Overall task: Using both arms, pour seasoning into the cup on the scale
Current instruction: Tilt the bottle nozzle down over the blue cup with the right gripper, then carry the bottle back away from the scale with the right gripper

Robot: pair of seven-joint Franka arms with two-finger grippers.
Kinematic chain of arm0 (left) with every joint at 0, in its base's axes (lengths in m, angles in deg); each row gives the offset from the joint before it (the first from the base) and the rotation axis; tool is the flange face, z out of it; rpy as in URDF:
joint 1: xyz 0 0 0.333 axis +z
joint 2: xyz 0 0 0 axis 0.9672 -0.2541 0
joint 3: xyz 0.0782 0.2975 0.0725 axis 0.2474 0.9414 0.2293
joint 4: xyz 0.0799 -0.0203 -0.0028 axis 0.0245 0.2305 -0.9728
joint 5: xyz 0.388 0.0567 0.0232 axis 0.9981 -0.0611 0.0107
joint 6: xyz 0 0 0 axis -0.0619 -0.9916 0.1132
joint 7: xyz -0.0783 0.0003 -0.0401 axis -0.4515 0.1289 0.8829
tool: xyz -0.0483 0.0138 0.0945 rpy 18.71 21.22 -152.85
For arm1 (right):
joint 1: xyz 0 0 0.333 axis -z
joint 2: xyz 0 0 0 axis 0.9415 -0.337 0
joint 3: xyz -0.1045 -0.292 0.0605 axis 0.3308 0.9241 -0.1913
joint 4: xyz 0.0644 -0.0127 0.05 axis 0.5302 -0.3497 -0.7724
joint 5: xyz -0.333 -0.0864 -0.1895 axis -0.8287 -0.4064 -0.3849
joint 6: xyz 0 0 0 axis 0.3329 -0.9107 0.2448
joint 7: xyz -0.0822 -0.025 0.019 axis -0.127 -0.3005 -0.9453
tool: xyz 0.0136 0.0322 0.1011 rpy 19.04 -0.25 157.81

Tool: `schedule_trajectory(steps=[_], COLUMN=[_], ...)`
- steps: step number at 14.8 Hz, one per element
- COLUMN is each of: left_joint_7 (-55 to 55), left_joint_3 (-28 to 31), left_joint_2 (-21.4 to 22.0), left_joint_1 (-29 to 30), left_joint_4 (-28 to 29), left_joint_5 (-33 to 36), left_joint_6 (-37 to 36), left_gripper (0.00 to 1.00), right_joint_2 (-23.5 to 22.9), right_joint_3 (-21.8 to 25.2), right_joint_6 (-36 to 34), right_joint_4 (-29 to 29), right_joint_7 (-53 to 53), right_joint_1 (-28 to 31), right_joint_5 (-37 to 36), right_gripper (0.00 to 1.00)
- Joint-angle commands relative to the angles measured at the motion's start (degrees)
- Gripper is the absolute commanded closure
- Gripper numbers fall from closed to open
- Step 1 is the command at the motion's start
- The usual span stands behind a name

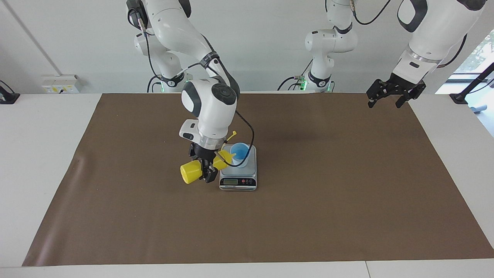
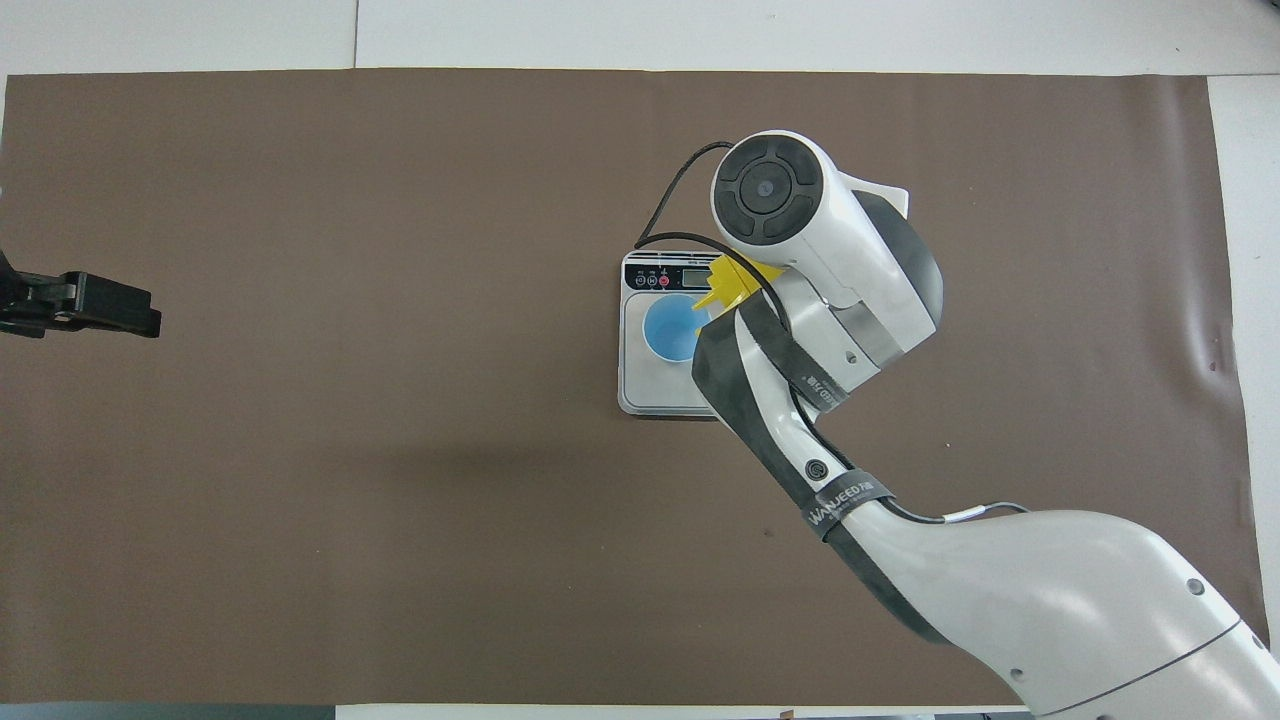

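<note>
My right gripper (image 1: 206, 172) is shut on the yellow seasoning bottle (image 1: 190, 172), held tipped on its side. The bottle's nozzle (image 1: 227, 155) points over the rim of the light blue cup (image 1: 240, 151). The cup stands upright on the scale (image 1: 238, 182), whose display faces away from the robots. From overhead, the arm hides the gripper, and only the nozzle (image 2: 725, 287) shows over the cup (image 2: 668, 330) on the scale (image 2: 645, 392). My left gripper (image 1: 386, 103) is open and empty, waiting in the air over the mat's edge at the left arm's end, also in the overhead view (image 2: 140, 318).
A brown mat (image 1: 308, 200) covers most of the white table (image 1: 38, 154). A cable from the right wrist loops over the scale. A wall socket box (image 1: 61, 84) sits at the table's edge near the right arm's base.
</note>
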Motion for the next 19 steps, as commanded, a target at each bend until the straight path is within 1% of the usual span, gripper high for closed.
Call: schedule_trajectory(steps=[1,4,6,7,9,10,12,15,16,18,19], left_joint_7=[0.99,0.99,0.99,0.99,0.99,0.99,0.99,0.99,0.99,0.99,0.99], left_joint_3=[-0.41,-0.41,-0.41,-0.41,-0.41,-0.41,-0.41,-0.41,-0.41,-0.41,-0.41], left_joint_2=[0.5,0.5,0.5,0.5,0.5,0.5,0.5,0.5,0.5,0.5,0.5], left_joint_1=[0.81,0.81,0.81,0.81,0.81,0.81,0.81,0.81,0.81,0.81,0.81], left_joint_4=[0.22,0.22,0.22,0.22,0.22,0.22,0.22,0.22,0.22,0.22,0.22], left_joint_5=[-0.7,-0.7,-0.7,-0.7,-0.7,-0.7,-0.7,-0.7,-0.7,-0.7,-0.7], left_joint_6=[-0.71,-0.71,-0.71,-0.71,-0.71,-0.71,-0.71,-0.71,-0.71,-0.71,-0.71], left_gripper=[0.0,0.0,0.0,0.0,0.0,0.0,0.0,0.0,0.0,0.0,0.0], right_joint_2=[-0.81,-0.81,-2.12,-2.48,-2.39,-2.13,-1.52,0.42,1.12,1.65,2.26], right_joint_3=[-0.49,-0.84,-0.84,-0.84,-0.93,-0.93,-0.93,-0.93,-0.93,-0.84,-0.84], right_joint_6=[-1.45,-2.07,-4.43,-5.4,-5.5,-5.41,-5.5,-5.93,-6.89,-9.96,-11.11], right_joint_4=[2.0,2.35,5.76,6.99,7.44,7.62,9.28,9.38,9.38,9.29,8.25], right_joint_7=[-1.18,-1.18,-1.18,-1.1,-0.83,-0.14,3.89,7.59,9.26,11.46,12.6], right_joint_1=[0.02,0.02,0.63,0.99,2.3,4.22,8.26,16.43,19.33,26.26,29.52], right_joint_5=[-0.5,-0.42,3.78,4.68,5.99,8.96,16.33,31.09,36.36,49.7,55.25], right_gripper=[1.0,1.0,1.0,1.0,1.0,1.0,1.0,1.0,1.0,1.0,1.0])
